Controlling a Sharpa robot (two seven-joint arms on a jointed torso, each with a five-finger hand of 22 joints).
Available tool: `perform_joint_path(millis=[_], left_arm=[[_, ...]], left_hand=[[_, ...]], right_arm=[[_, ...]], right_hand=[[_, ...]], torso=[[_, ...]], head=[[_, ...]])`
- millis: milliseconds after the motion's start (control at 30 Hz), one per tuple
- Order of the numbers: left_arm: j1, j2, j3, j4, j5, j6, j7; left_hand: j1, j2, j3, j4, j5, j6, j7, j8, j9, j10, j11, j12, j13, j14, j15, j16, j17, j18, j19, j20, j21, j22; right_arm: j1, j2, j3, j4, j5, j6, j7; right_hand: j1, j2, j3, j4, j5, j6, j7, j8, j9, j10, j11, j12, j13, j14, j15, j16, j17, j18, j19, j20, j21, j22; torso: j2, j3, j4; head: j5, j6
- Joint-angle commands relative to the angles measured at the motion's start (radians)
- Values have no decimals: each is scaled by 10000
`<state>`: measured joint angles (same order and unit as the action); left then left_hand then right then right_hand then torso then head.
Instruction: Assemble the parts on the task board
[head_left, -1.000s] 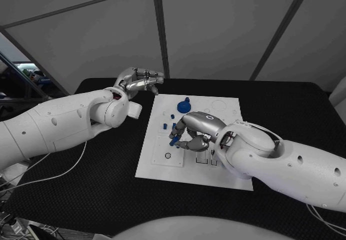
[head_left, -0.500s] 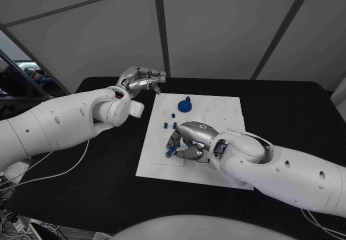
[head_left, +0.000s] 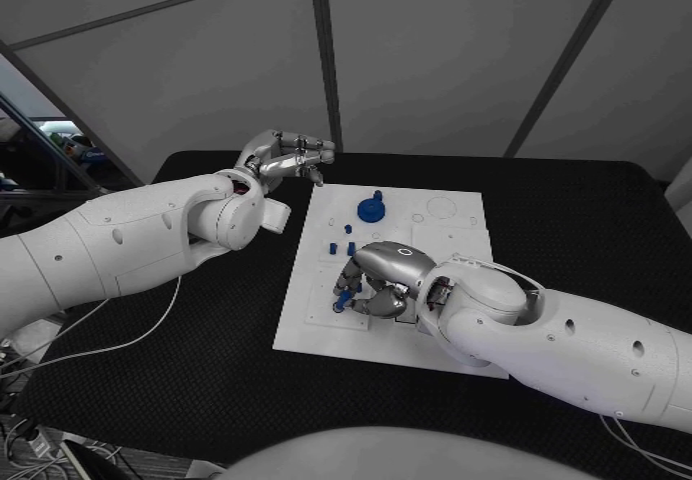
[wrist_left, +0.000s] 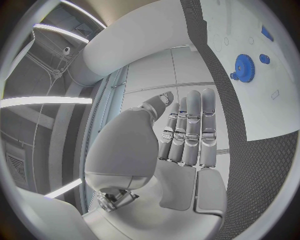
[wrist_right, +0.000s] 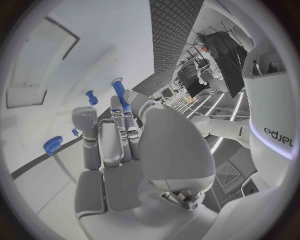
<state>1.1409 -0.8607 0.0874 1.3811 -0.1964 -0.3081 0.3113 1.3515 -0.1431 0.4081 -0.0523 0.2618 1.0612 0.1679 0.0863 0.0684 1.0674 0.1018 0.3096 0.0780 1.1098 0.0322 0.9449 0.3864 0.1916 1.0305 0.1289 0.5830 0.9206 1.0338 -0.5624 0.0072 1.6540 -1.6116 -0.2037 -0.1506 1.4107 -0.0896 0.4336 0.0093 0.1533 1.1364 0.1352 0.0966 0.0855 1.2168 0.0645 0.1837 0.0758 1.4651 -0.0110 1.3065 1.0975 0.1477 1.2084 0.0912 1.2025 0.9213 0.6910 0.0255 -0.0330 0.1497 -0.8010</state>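
Note:
The white task board (head_left: 454, 240) lies in the middle of the black table. My right hand (head_left: 378, 280) hangs low over the board's left middle and pinches a blue peg (head_left: 343, 297) (wrist_right: 119, 92) at its fingertips, close to the board's surface. A blue gear (head_left: 371, 209) (wrist_left: 245, 67) (wrist_right: 52, 145) stands at the board's far side. Small blue pegs (head_left: 348, 234) (wrist_right: 92, 97) stand just beyond my right hand. My left hand (head_left: 289, 152) (wrist_left: 181, 135) is raised beyond the board's far left corner, fingers curled in and holding nothing.
A round hole (head_left: 336, 311) marks the board near its left edge, beside the held peg. Rectangular slots (head_left: 408, 322) lie by the board's near edge, partly under my right arm. Black table (head_left: 188, 340) surrounds the board.
My right hand has moved toward the board's near left with the blue peg, coming lower over the surface. The left hand has hardly shifted.

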Motion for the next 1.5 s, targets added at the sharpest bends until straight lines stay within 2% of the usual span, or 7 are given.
perform_joint_path(millis=[33,733,867,933,1000,1133,1500], left_arm=[[12,1,7,8,28,116,45],[12,-10,8,27,28,137,12],[12,-13,8,30,28,139,8],[12,-13,8,32,28,141,6],[12,-11,8,31,28,143,3],[12,-7,8,32,28,150,-2],[13,-13,8,31,28,190,-36]], left_hand=[[-26,106,-25,44,-9,21,-4,34,-9,15,14,51,3,-16,-50,-10,-15,-94,16,-14,-40,-9],[-36,114,-30,55,-10,9,1,31,-12,-10,20,59,-2,-21,-46,-10,-20,-96,16,-13,-46,-10],[-38,116,-31,57,-10,8,2,31,-12,-14,21,60,-3,-21,-45,-9,-20,-97,15,-12,-46,-10],[-38,116,-31,57,-10,8,2,31,-12,-14,21,60,-3,-21,-45,-9,-20,-97,15,-12,-46,-10],[-38,116,-31,57,-10,8,2,31,-12,-14,21,60,-3,-21,-45,-9,-20,-97,15,-12,-46,-10],[-38,116,-31,57,-10,8,2,31,-12,-14,21,60,-3,-21,-45,-9,-20,-97,15,-12,-46,-10],[-38,116,-31,57,-10,8,2,31,-12,-14,21,60,-3,-21,-45,-9,-20,-97,15,-12,-46,-10]], right_arm=[[9,35,1,-13,-240,93,-8],[6,262,-12,-171,-453,633,-210],[6,296,-16,-196,-529,713,-296],[7,326,-24,-215,-550,727,-328],[7,347,-70,-227,-562,728,-344],[8,378,-152,-248,-574,665,-335],[7,342,-194,-221,-599,89,-306]], right_hand=[[-51,19,57,-25,34,69,-19,36,14,67,-32,-33,10,240,-67,45,4,-183,27,-14,67,3],[-58,21,66,-35,62,85,-19,40,18,87,-32,-42,15,240,-67,50,8,-184,27,-14,73,12],[-155,-65,33,-30,37,10,8,-15,-1,48,-7,-113,10,224,-49,24,-44,-170,-33,-5,29,-66],[-260,-160,20,-8,10,-209,91,-147,-55,-113,59,-237,-17,218,3,24,-52,-164,-86,22,-10,-127],[-452,-352,4,55,-34,-700,306,-350,-162,-614,252,-509,-101,203,162,17,-79,-160,-181,121,-89,-248],[-655,-637,-88,101,-34,-1504,523,-364,-229,-1301,524,-719,-119,191,374,62,-57,-111,-382,326,-268,-520],[-618,-690,-398,26,64,-2084,332,-344,-202,-2135,508,-525,-84,-134,400,-289,-733,72,-1001,426,-806,-1306]], torso=[[-3,-6,1],[-10,-7,3],[-7,-9,5],[-7,-9,5],[-7,-9,5],[-10,-8,4],[-12,-3,3]], head=[[10,-13],[43,-76],[42,-78],[42,-78],[42,-78],[42,-77],[49,-75]])
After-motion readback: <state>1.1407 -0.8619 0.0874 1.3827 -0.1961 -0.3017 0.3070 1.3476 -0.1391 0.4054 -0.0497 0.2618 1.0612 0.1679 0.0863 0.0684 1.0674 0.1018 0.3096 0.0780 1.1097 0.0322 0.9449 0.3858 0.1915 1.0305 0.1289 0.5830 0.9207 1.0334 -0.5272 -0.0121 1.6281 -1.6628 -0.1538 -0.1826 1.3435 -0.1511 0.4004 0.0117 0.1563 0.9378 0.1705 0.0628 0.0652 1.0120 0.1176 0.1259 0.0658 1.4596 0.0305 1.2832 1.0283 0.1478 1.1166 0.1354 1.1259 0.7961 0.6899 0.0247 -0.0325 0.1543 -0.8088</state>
